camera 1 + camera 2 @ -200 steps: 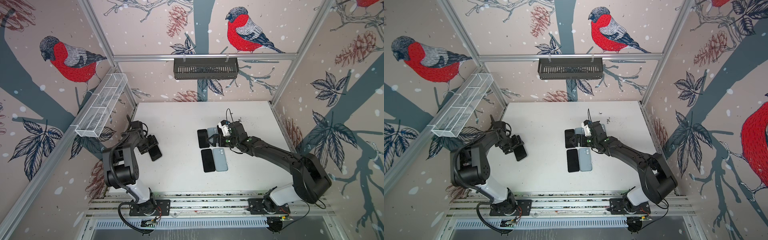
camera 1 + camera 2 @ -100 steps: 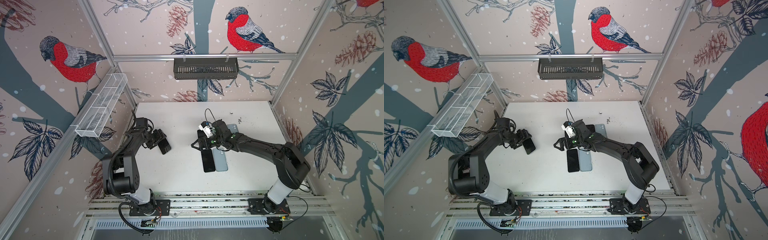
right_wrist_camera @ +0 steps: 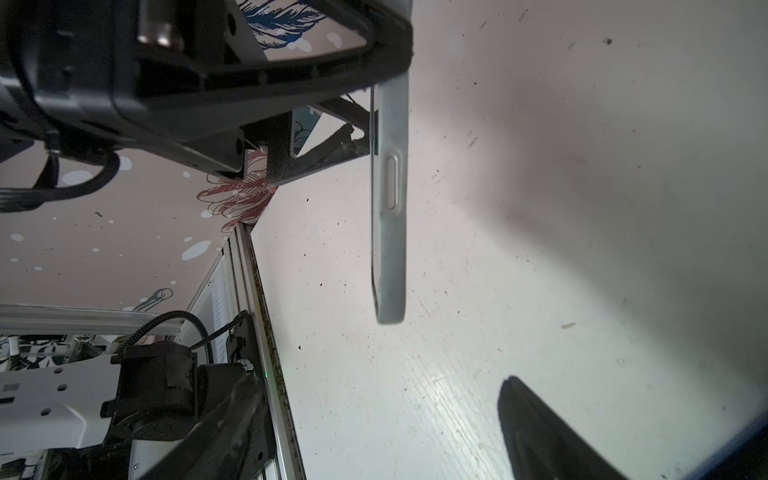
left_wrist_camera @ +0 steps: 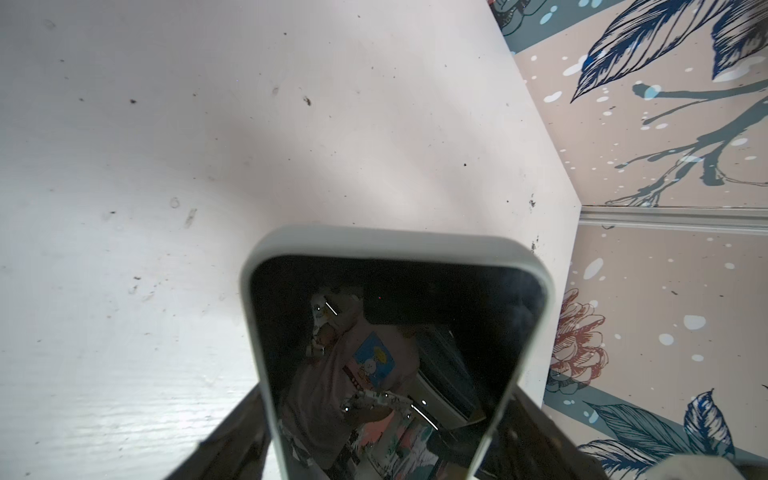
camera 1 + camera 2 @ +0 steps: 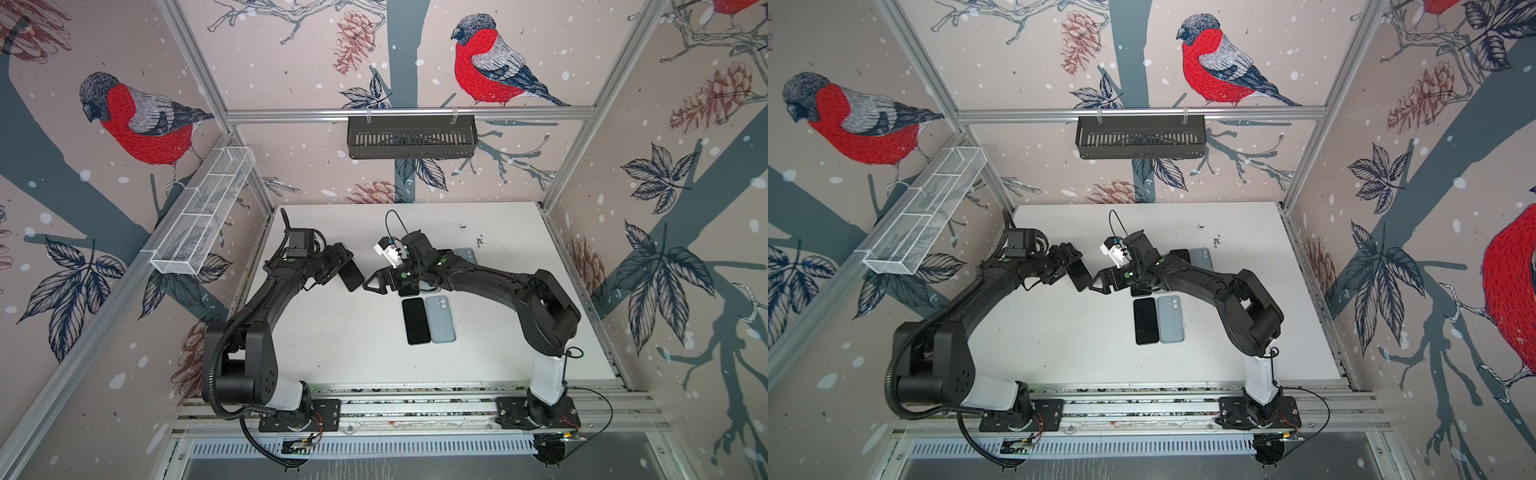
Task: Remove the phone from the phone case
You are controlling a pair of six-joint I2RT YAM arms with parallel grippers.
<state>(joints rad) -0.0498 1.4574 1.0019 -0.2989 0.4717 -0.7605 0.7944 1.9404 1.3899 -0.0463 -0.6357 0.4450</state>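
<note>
Phone (image 4: 395,353) sitting in its case (image 4: 374,241), one of each, the pair clamped in left hand (image 5: 341,266) and hanging clear of tabletop (image 5: 332,365), left of centre. Left wrist view: dark screen facing the camera, pale grey rim wrapping it on the three sides in frame, fingers (image 4: 237,436) pressing on both long edges near one short end. Long axis is running straight out from the hand. In both top views the free short end is pointing to the front and a little right, toward right hand (image 5: 372,286), screen side showing from above. Right wrist view is catching it edge-on, side button (image 3: 392,183) showing.

Right hand is standing spread and empty, just beside the free end, not touching it. Its two fingers are showing wide apart in its own wrist view, with nothing held between them.

Counting what is lying flat: one dark phone (image 5: 415,321) and one blue-grey slab (image 5: 442,319), lens ring up, just beside each other, long axes running front to back. Behind them, under right arm (image 5: 490,278), more dark and blue-grey pieces are showing in part; one blue-grey corner (image 5: 465,253) is peeking out beyond the arm. Exact count there: cannot tell.

Two arms in view, one per side.
</note>
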